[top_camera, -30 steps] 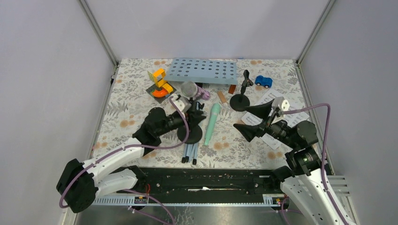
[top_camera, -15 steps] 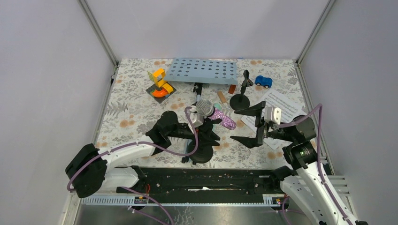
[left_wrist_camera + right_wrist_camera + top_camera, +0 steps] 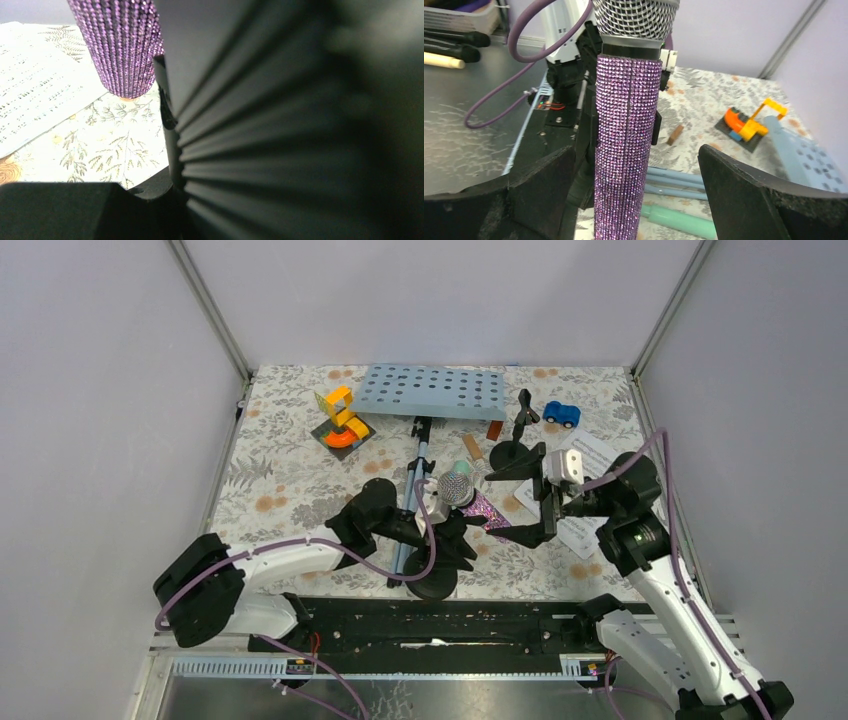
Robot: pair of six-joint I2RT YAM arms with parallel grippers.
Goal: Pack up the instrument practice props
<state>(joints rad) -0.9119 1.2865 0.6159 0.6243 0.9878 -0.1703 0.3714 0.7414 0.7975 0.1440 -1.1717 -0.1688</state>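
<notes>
The purple glitter microphone [image 3: 468, 496] sits in a black round-based mic holder [image 3: 435, 581]. My left gripper [image 3: 441, 537] is shut on that holder's stem [image 3: 172, 145] and holds it tilted above the table's near edge. My right gripper [image 3: 521, 498] is open, its fingers [image 3: 744, 195] on either side of the purple handle [image 3: 628, 150] without touching it. The mint-green microphone [image 3: 679, 220] lies on the table under the purple one. The pale blue music rack [image 3: 435, 392] lies at the back with its tripod legs [image 3: 413, 475] stretched forward. A second mic holder [image 3: 514, 443] stands behind my right gripper. Sheet-music pages [image 3: 592, 453] lie at the right.
A blue toy car [image 3: 561, 414] sits at the back right. Brown wooden blocks [image 3: 473, 447] lie beside the second holder. An orange and yellow toy [image 3: 342, 421] stands at the back left. Grey walls close in three sides of the floral table [image 3: 280, 475].
My left arm carried the holder with the purple microphone rightwards and nearer. My right gripper swung left and turned, so its open fingers now straddle the purple handle.
</notes>
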